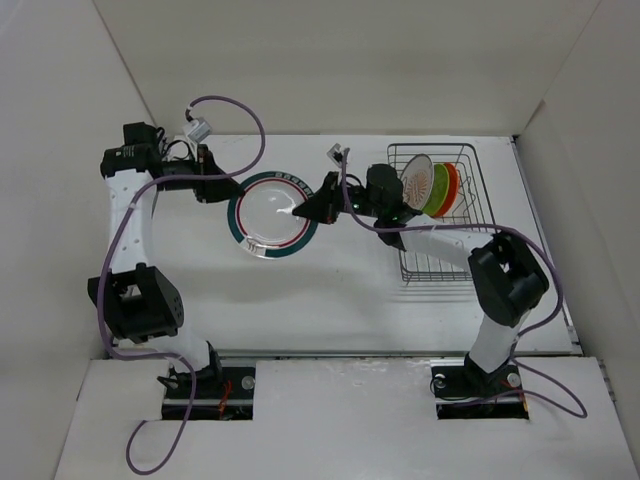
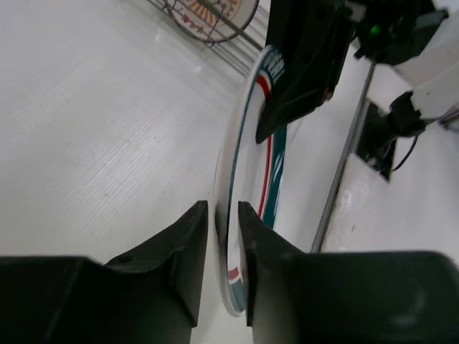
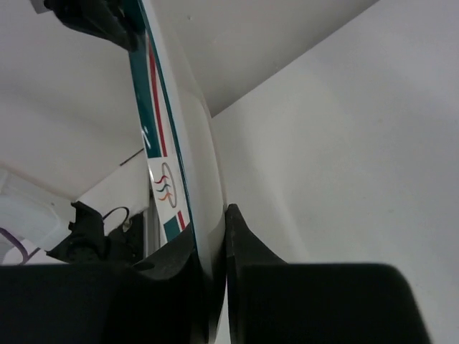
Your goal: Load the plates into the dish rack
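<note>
— Between the two arms, above the middle of the table (image 1: pixel 330 300), why does the ringed plate (image 1: pixel 270 215) have a gripper on each side?

— I read it as a handover. The left gripper (image 1: pixel 222 188) has the plate's left rim between its jaws. The right gripper (image 1: pixel 312 207) has the opposite rim, the side nearer the dish rack (image 1: pixel 436 265).

— Why pass it at all?

— The rack sits at the table's right edge, beside the right arm and well apart from the left one. The right arm looks better placed to carry the plate in.

— Are both really gripping?

— The right one is: its wrist view shows the jaws pinched tight on the rim with no gap. The left jaws are narrow with the rim between them, but a pale sliver shows beside one finger. I cannot tell whether they press or merely sit round it.

— Why hold it by the rim?

— It is the only part thin enough for two fingers to span. It should also let the plate be turned on edge for the prongs.

— What is in the rack?

— Three plates stand on edge at its far end, close together: the sunburst plate (image 1: pixel 416 180), the lime green plate (image 1: pixel 437 192) and the orange plate (image 1: pixel 452 186). The near part shows only wire, so there seems to be room for this last one.

— Any risk?

— If the arms pull against each other, the plate could twist or slip.
</note>
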Robot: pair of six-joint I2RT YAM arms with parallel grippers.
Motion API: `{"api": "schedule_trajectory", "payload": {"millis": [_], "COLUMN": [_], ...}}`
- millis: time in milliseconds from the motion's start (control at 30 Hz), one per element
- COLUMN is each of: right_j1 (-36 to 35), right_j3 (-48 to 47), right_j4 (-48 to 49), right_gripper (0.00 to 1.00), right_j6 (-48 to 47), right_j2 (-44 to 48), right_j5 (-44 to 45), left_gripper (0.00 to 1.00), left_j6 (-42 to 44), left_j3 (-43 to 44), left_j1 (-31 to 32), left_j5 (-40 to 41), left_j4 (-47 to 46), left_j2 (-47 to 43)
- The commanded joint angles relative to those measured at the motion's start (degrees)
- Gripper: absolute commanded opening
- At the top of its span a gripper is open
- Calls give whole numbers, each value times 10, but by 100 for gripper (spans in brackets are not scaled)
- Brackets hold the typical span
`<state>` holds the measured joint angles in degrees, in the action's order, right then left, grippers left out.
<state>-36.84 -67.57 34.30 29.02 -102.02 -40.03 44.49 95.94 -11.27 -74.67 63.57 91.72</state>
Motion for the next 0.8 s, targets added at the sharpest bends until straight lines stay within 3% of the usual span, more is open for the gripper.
{"api": "schedule_trajectory", "payload": {"millis": [0,33,67,133,233,400,500,633,767], "right_j1": [-14,-3,4,40,95,198,261,333,400], "right_j3": [-27,-20,-9,-4,4,-65,-114,-150,-171], "right_j4": [71,71,59,32,-90,-368,-455,-506,-512], "right_gripper": [0,0,0,0,0,0,0,0,0], "right_j6": [8,8,13,13,-23,-139,-195,-252,-271], "right_j2": [13,19,37,62,126,216,245,257,237], "right_j5": [-57,-49,-43,-11,42,285,376,482,501], "left_gripper": [24,47,99,100,100,100,100,100,100], "left_j6": [-28,-45,-79,-115,-213,-326,-339,-345,-351], "left_j3": [20,20,4,-12,-60,-123,-134,-139,-139], "left_j1": [2,2,2,2,2,27,57,68,68], "left_j5": [-41,-33,-17,0,53,205,293,328,328], "left_j4": [-13,-29,-61,-99,-209,-339,-358,-363,-363], "left_j2": [-15,-15,-15,-22,-51,-95,-101,-101,-88]}}
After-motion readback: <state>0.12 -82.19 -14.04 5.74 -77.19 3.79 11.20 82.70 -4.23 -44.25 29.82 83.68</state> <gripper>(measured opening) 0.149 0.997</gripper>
